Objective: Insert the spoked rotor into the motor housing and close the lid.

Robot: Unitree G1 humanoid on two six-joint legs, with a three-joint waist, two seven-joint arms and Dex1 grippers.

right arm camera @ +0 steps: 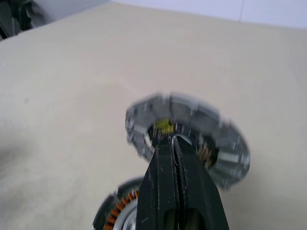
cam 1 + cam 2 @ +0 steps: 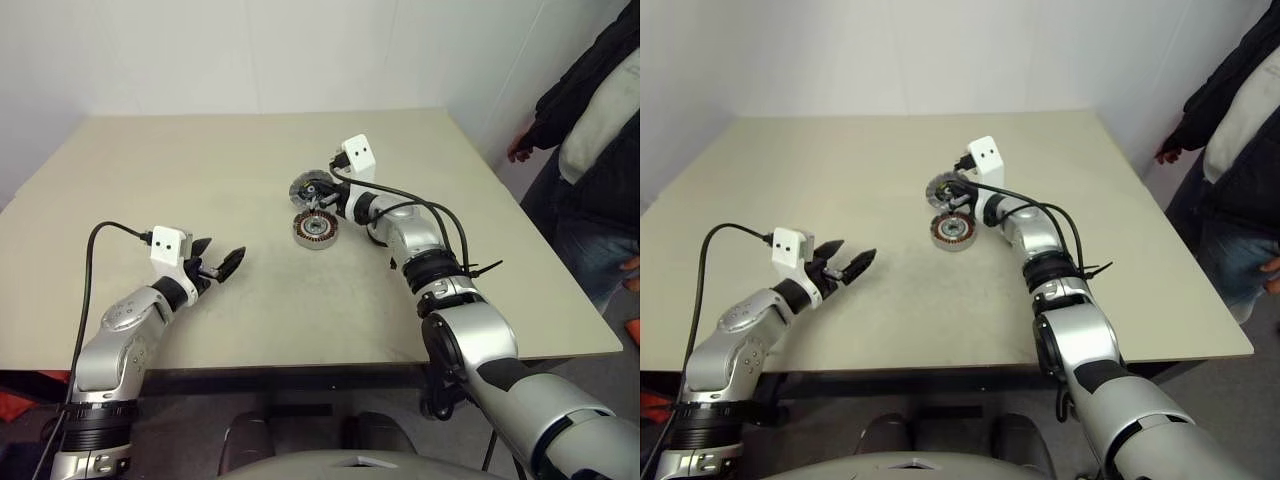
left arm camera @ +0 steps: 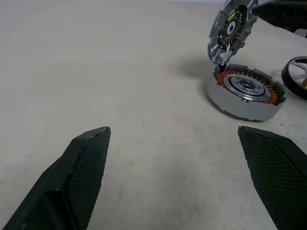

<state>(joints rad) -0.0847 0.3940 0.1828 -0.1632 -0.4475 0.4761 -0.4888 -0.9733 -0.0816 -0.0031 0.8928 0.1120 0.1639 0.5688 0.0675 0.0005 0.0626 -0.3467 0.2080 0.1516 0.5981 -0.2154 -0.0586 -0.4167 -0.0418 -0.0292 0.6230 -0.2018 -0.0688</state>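
Left gripper [image 2: 222, 262]: two black fingers with a cross-hatched pad texture, spread wide with nothing between them, hovering low over the bare beige table [image 2: 200, 180] near its front-left part. White boxy wrist camera housing above it, black cable looping back along the silver arm.

Table surface: matte, pale tan, faintly speckled; rectangular top with a dark front edge.

Motor housing [image 3: 247, 92]: short round cup resting flat on the table around mid-table, well to the right of the left gripper. Outer wall reads grey-silver with a notched top rim; inside, a ring of copper-orange coils surrounds a smooth metallic hub.

Lid [image 3: 231, 28]: round grey disc held up on edge, just above and behind the housing, not seated on it. The face turned outward shows radial ribs, a dark centre and a small yellow patch; whether its lower edge touches the housing rim cannot be told.

Right gripper [image 1: 175, 143]: black fingers pressed together, pinching the lid near its centre opening. Arm reaches in from the right, silver shells with black joints and cables.

Spoked rotor [image 3: 298, 75]: in the left wrist view, a partly cut-off ring with pale spokes and a dark rim, lying on the table just beside the housing.

Far right: a person [image 2: 590, 130] in a dark jacket and jeans stands beside the table.
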